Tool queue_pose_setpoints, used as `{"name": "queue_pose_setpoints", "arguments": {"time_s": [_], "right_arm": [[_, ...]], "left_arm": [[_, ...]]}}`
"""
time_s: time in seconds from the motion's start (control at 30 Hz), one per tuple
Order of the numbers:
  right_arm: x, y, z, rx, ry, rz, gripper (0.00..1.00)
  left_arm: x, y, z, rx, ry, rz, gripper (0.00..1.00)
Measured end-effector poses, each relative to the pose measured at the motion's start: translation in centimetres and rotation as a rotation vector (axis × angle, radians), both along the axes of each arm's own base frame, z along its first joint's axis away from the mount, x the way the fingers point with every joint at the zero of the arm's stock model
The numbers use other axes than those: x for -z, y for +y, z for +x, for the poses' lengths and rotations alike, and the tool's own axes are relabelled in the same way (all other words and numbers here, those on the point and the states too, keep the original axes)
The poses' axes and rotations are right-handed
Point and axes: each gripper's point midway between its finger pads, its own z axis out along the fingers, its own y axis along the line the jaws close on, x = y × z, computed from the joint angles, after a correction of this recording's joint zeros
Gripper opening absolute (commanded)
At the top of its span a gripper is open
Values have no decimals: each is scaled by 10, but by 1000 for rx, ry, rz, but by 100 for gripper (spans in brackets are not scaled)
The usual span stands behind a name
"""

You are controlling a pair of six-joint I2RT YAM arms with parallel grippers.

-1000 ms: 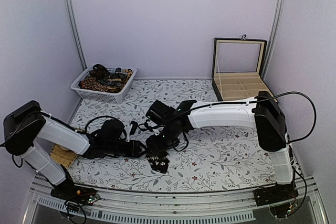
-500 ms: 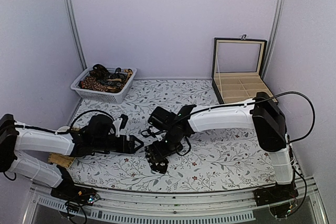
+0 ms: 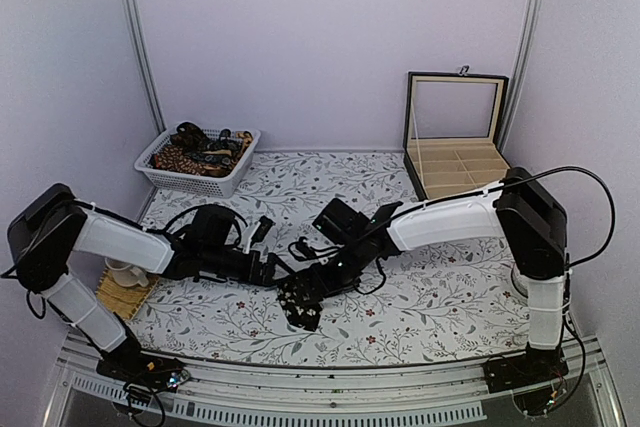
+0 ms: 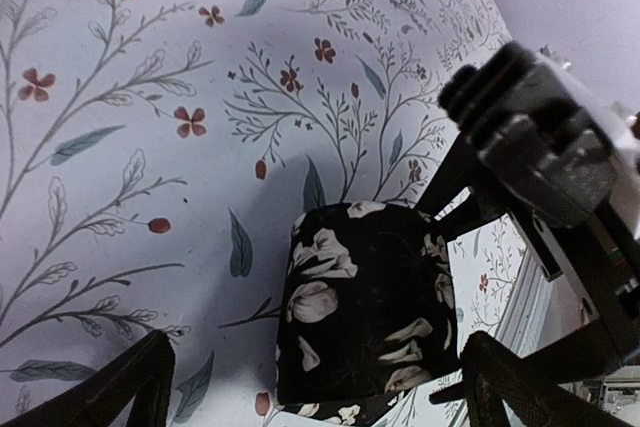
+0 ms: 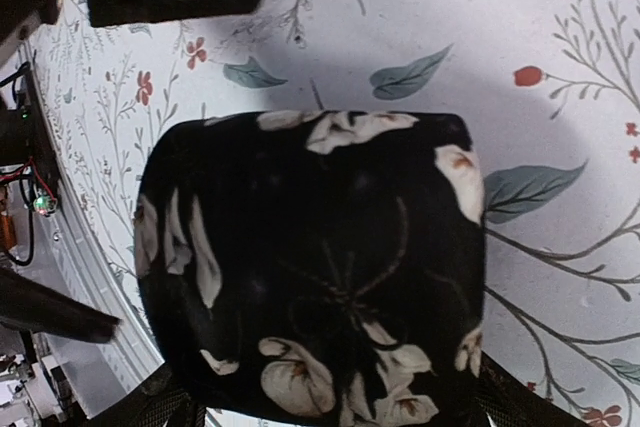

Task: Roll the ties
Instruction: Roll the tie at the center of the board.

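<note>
Flowered cloth [image 3: 430, 297] covers the table, pale with thin sprigs and small red blooms. Near its front edge, at about 6 o'clock in the overhead view, lies the rolled tie [image 3: 300, 302], black with pale flowers, wound into a squat bundle resting on the cloth.

My right gripper [image 3: 318, 283] sits just at the roll's 1 o'clock, reaching in low from the right. From that wrist the roll fills the lower middle of the view, and my two fingers [image 5: 150, 409] show only as dark tips at 7 and 5 o'clock, spread wide on either side of it. They seem to meet its flanks, but whether the pads truly press I cannot tell.

My left gripper [image 3: 272, 269] hangs at the roll's 11 o'clock, close to it but apart. Its jaws are spread wide with nothing between them but cloth; from that wrist the roll lies ahead, beyond the tips.

At 10 o'clock on the table a white basket [image 3: 235, 182] holds a heap of other ties [image 3: 195, 152], brown and dark. At 2 o'clock stands a black box [image 3: 460, 169], lid upright, its pale compartments showing. At 8 o'clock a cup [image 3: 125, 272] sits on a slatted mat [image 3: 120, 297]
</note>
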Motion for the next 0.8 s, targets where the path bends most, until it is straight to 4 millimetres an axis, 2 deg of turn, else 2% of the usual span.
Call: {"name": "queue_pose_setpoints", "arguments": {"time_s": [0.13,0.37,0.57,0.8], "right_arm": [[-6,5,-7,-28,22,50,86],[-21,13,-13,-70,33,118,84],[-25,17,-16,-100,41,146,76],[-29,20,-22,-132,49,174,76]], "left_arm": [[13,-4,-8,41,56,-4,100],[9,-9,-13,74,67,-36,100],[9,-12,-17,97,79,-53,100],[13,-16,-26,138,105,-83,99]]}}
